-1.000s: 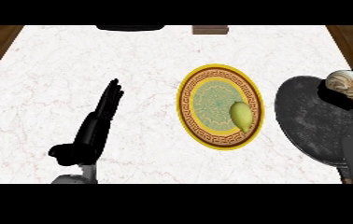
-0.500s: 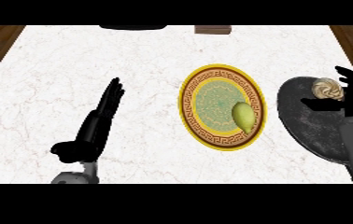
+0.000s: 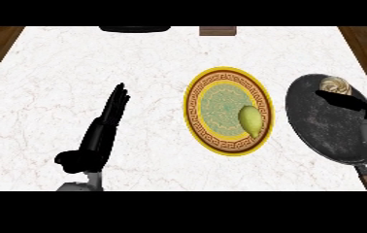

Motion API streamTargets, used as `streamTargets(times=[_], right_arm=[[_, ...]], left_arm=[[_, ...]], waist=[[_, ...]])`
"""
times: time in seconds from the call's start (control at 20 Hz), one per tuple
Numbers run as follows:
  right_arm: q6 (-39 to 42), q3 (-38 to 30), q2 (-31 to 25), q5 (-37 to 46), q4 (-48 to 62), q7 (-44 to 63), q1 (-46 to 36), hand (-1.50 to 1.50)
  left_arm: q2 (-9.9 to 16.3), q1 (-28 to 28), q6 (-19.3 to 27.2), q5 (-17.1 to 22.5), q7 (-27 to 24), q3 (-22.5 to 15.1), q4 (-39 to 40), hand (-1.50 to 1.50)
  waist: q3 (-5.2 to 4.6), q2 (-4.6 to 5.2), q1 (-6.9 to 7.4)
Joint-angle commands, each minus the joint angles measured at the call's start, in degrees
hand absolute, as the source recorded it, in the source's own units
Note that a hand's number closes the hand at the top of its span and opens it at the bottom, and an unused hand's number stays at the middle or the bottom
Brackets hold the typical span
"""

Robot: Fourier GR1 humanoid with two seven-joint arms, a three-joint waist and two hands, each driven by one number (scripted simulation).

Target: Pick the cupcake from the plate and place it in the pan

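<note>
**Resting left hand, plate and pan on the marble counter**

Viewing the counter (image 3: 165,52) steeply from above, nearest the lower edge the left hand (image 3: 100,130) lies on the white marble at the view's left, its grey forearm just entering the frame. Its fingers are straight and pressed together, pointing away from the robot, thumb out to the side; it holds nothing.

Beyond it, near the middle, sits a round plate (image 3: 208,76) with a yellow rim, a brown patterned band and a green centre. A yellow-green, pear-like fruit (image 3: 249,119) lies on the plate's right side, close to the rim.

At the right edge is the dark pan (image 3: 326,130), just beside the plate and not touching it. The cupcake (image 3: 335,85), with pale swirled topping, is at the pan's far rim. Fingers of the right hand (image 3: 342,101) show as a dark shape touching the cupcake's near side; whether they are curled or straight cannot be told.

At the counter's far edge are 2 dark objects, too cut off to identify.
</note>
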Motion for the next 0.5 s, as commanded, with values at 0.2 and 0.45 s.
streamTargets(times=[0.2, 0.45], right_arm=[[11.79, -5.64, -0.40, -13.84, -14.85, -0.79, 10.04, -1.50], [25.01, -7.58, 1.89, -23.57, -24.99, -1.38, 20.27, -1.50]], left_arm=[[0.93, 0.61, -1.36, 1.15, 0.43, 1.54, -0.03, 0.00], [2.81, -0.72, -1.77, 2.51, 2.23, 4.37, -1.57, 0.00]], waist=[[-0.09, -0.43, -1.38], [-0.15, -0.66, -2.23]])
